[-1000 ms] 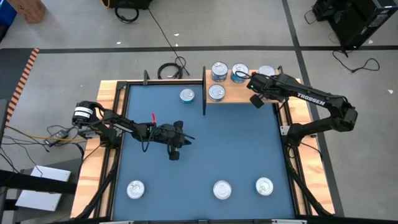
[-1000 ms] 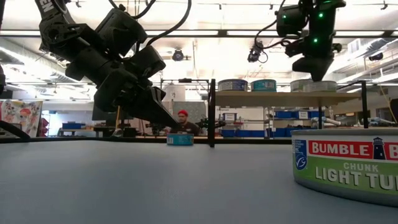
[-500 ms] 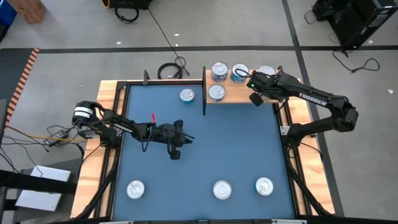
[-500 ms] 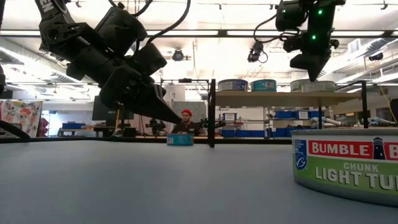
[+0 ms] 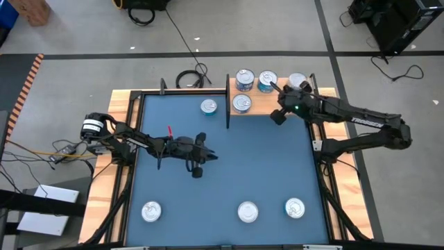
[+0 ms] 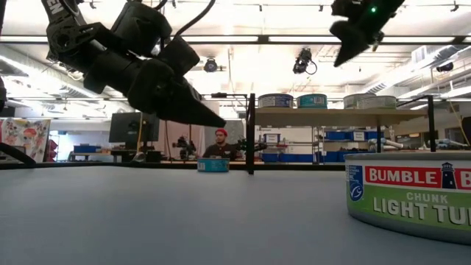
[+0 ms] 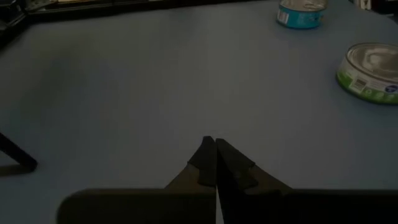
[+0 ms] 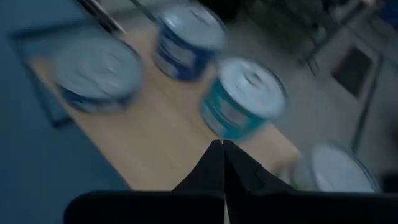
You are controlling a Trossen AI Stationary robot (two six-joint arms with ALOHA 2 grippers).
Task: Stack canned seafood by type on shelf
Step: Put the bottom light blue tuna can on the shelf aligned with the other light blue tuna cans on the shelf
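Shelf [image 5: 267,104]: light wooden board with black posts, at the far edge of the blue mat [image 5: 229,173]. On it, five tins [image 5: 243,79], one teal-labelled [image 8: 242,102].
Loose tins on mat: one teal [image 5: 209,106] just left of the shelf; three along the near edge [image 5: 248,211], the nearest a green-labelled Bumble Bee chunk light tuna tin [image 6: 412,193].
Right gripper [image 5: 276,88]: above the shelf, fingers pressed together, holding nothing.
Left gripper [image 5: 210,155]: over mid-mat, fingers pressed together, empty.
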